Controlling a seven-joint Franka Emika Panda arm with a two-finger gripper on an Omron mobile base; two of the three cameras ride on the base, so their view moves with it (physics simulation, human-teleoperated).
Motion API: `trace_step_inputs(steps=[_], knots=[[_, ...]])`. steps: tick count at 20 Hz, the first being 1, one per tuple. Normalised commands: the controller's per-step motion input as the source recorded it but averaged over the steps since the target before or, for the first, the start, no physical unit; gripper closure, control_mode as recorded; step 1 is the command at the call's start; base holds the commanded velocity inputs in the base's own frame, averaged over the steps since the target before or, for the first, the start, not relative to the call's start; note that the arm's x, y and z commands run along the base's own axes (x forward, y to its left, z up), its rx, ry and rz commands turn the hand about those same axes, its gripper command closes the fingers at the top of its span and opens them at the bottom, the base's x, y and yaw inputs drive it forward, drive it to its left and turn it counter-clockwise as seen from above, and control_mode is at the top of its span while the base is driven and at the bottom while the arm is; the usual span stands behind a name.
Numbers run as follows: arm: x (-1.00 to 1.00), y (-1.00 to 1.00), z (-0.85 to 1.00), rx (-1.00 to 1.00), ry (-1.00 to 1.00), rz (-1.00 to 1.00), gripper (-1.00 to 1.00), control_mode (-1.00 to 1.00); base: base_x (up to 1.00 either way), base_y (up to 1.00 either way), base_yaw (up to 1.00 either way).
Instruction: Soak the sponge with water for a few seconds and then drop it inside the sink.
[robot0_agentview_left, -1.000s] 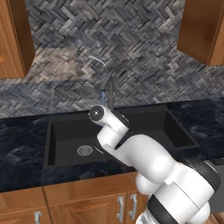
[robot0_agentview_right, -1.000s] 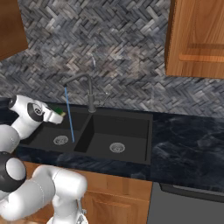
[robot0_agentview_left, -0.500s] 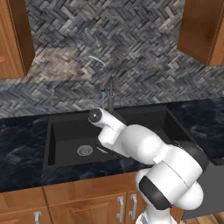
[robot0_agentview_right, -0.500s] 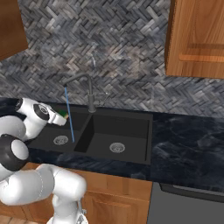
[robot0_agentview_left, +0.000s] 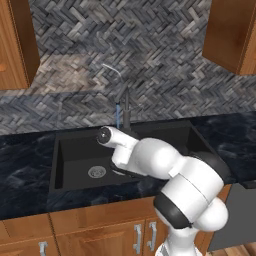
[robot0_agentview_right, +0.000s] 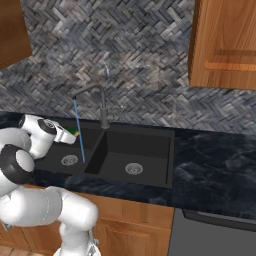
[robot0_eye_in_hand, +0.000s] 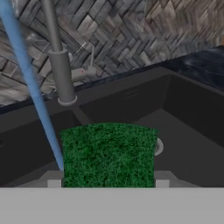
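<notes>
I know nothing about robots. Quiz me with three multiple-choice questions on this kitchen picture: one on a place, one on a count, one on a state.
1. The water stream falls into which basin, seen from the right base view?
A. left
B. right
C. neither

2. How many drains does the sink show?
A. one
B. two
C. three

3. The tool is
A. wide open
B. shut on the sponge
C. shut on the faucet

Answers: 1 A, the stream ends beside the left drain. 2 B, one per basin. 3 B, the green pad fills the gap between its tips.

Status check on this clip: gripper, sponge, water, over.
Gripper shut on green-topped yellow sponge. Sponge over black double-basin sink, right beside thin blue water stream. Nothing in the way.
</notes>
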Motion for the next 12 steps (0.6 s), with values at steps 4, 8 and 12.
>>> trace_step_inputs(steps=[4, 8, 12], knots=[[0.16, 0.00, 0.00, -0.07, 0.01, -0.01, 1.00, -1.00, 0.00, 0.00, 0.00], [0.18, 0.00, 0.00, -0.07, 0.02, -0.01, 1.00, -1.00, 0.00, 0.00, 0.00], [0.20, 0.00, 0.00, -0.07, 0.06, 0.00, 1.00, -1.00, 0.00, 0.00, 0.00]])
